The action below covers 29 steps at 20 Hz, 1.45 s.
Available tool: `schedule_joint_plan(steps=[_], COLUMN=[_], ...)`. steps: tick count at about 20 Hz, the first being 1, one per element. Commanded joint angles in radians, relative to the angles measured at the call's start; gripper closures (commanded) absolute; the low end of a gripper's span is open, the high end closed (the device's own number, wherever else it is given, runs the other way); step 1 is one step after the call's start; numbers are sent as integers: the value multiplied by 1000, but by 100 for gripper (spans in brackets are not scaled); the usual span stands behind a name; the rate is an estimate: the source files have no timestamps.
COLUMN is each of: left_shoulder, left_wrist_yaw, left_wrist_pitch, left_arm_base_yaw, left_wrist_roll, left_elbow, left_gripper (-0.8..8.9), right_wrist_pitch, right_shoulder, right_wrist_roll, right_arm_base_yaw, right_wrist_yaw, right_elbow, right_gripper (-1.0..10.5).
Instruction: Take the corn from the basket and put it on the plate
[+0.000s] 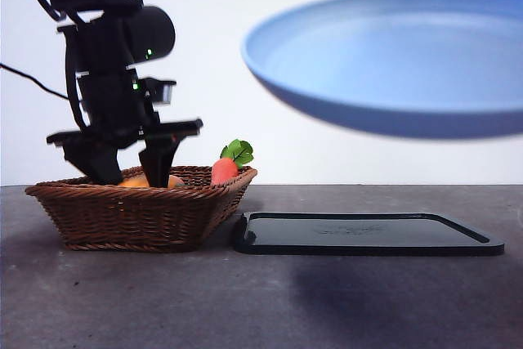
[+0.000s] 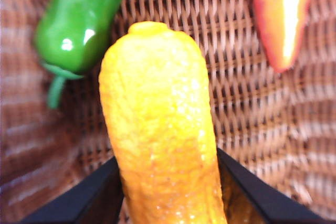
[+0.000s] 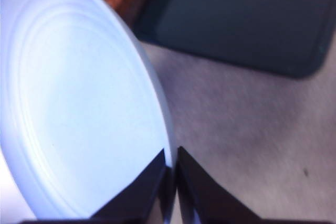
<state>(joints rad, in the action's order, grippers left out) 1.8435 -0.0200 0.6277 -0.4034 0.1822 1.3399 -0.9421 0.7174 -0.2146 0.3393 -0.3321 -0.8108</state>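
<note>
The corn (image 2: 157,119), a ridged orange-yellow cob, lies in the brown wicker basket (image 1: 139,210) at the table's left. My left gripper (image 2: 168,156) reaches down into the basket (image 2: 236,103), and its two black jaws press on the cob's sides. In the front view only a sliver of corn (image 1: 135,180) shows between the left gripper (image 1: 131,173) jaws. The light-blue plate (image 1: 392,55) hangs tilted in the air at the upper right, above the table. My right gripper (image 3: 171,158) is shut on the rim of the plate (image 3: 79,103).
A green pepper (image 2: 79,19) and a red-orange carrot (image 2: 281,14) lie in the basket beside the corn; the carrot (image 1: 222,171) with green leaves shows over the rim. A flat black tray (image 1: 368,233) lies right of the basket, under the plate.
</note>
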Motion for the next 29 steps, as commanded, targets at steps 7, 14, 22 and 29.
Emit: schedule_joint_plan(steps=[7, 14, 22, 29], left_shoulder=[-404, -306, -103, -101], left_wrist_yaw=[212, 222, 221, 221], left_wrist_pitch=[14, 23, 32, 32], left_arm_base_yaw=[-128, -406, -502, -512], left_wrist_roll=[41, 12, -13, -5], left_elbow=[26, -8, -8, -7], left_gripper=[599, 599, 592, 486], right_wrist_pitch=[191, 385, 365, 344], right_shoulder=[422, 576, 576, 577], right_wrist_roll=[-22, -126, -107, -87], right_arm_base_yaw=[3, -28, -42, -55], right_wrist_yaw=[-98, -275, -282, -281], right_elbow=[-12, -13, -13, -13], right_gripper=[944, 944, 944, 944])
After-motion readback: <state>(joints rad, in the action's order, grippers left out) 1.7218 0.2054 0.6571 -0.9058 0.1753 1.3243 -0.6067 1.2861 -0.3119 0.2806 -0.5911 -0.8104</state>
